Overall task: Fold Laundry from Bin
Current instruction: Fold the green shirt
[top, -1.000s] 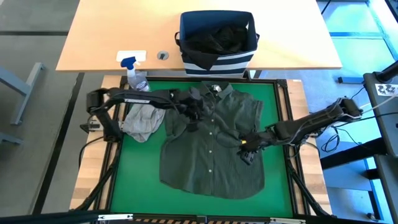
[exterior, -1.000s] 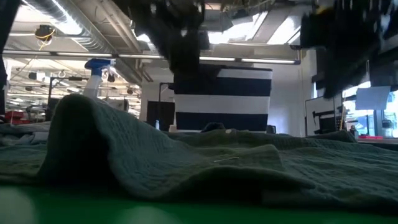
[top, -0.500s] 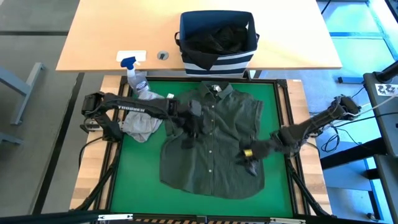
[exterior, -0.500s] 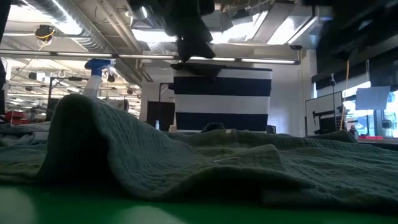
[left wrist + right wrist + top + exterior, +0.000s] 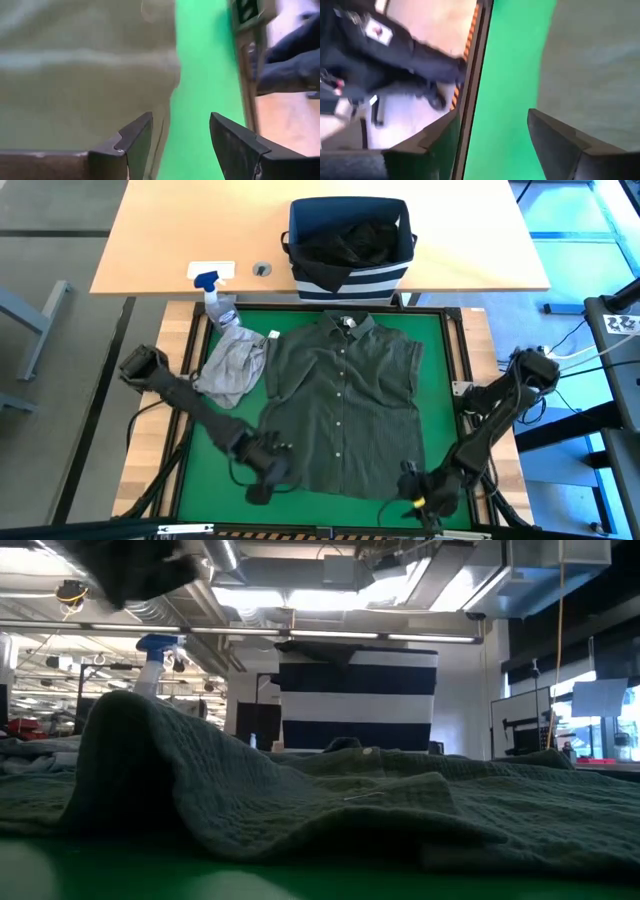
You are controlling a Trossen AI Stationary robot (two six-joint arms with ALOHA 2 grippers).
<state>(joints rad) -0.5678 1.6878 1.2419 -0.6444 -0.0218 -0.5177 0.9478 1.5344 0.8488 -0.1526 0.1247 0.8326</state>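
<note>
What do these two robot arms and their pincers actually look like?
Both arms are dark, slim and jointed. The right gripper carries a small yellow mark by its wrist; the left gripper is plain black. Each has two flat, wedge-shaped dark fingers. Black cables trail beside each arm.

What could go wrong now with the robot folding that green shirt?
The left gripper and right gripper are open at the olive shirt's bottom corners; either might pinch only an edge and let it slip. The grey garment lies touching the shirt's sleeve, so a fold could perhaps drag it along.
</note>
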